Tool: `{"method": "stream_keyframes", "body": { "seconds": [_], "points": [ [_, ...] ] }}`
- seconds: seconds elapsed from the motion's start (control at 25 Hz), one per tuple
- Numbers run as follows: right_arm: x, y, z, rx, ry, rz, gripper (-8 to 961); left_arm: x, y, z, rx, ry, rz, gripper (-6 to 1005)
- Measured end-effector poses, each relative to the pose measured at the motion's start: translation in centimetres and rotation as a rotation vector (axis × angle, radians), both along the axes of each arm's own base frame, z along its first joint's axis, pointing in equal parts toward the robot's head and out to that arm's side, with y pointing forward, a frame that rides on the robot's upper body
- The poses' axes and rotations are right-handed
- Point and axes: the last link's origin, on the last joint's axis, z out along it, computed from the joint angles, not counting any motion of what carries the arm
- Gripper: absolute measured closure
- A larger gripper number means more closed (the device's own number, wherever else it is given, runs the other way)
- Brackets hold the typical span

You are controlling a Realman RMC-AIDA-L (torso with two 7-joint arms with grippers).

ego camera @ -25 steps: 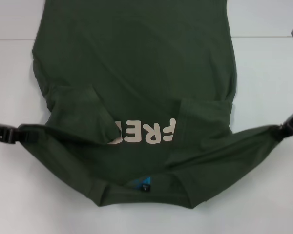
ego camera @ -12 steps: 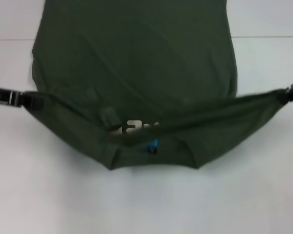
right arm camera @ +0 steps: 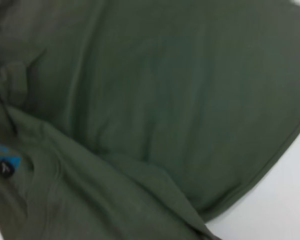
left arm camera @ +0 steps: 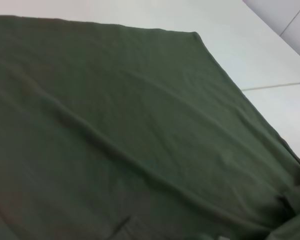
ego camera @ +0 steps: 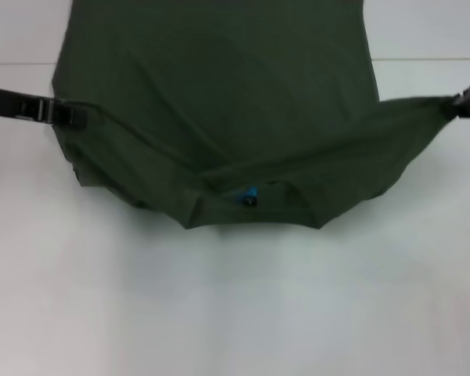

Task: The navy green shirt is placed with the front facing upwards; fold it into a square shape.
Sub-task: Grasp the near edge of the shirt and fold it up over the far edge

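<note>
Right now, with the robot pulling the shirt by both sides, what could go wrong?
1. The left gripper and right gripper each pinch only a corner of the navy green shirt. If one corner slips out, the lifted part would probably drop crooked.
2. The collar end with the blue neck label sags between them and looks creased, so the fold might land with wrinkles.
3. The two grippers are not quite level, so the fold edge could come out slanted.
</note>
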Motion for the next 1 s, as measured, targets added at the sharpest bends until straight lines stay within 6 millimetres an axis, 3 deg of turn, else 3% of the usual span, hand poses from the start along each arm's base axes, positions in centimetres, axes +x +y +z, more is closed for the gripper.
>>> {"method": "stream_keyframes", "body": {
  "seconds": [0.56, 1.0],
  "points": [
    [1.1, 2.8, 0.3, 0.14, 0.026, 0.085, 916, 1.2, 3.3, -0.2, 0.168, 0.051, -0.043, 962],
    [1.5, 4.6, 0.2, 0.234, 0.007, 0.164, 912, 1.3, 4.7, -1.1, 0.264, 0.106, -0.064, 962]
  ]
}}
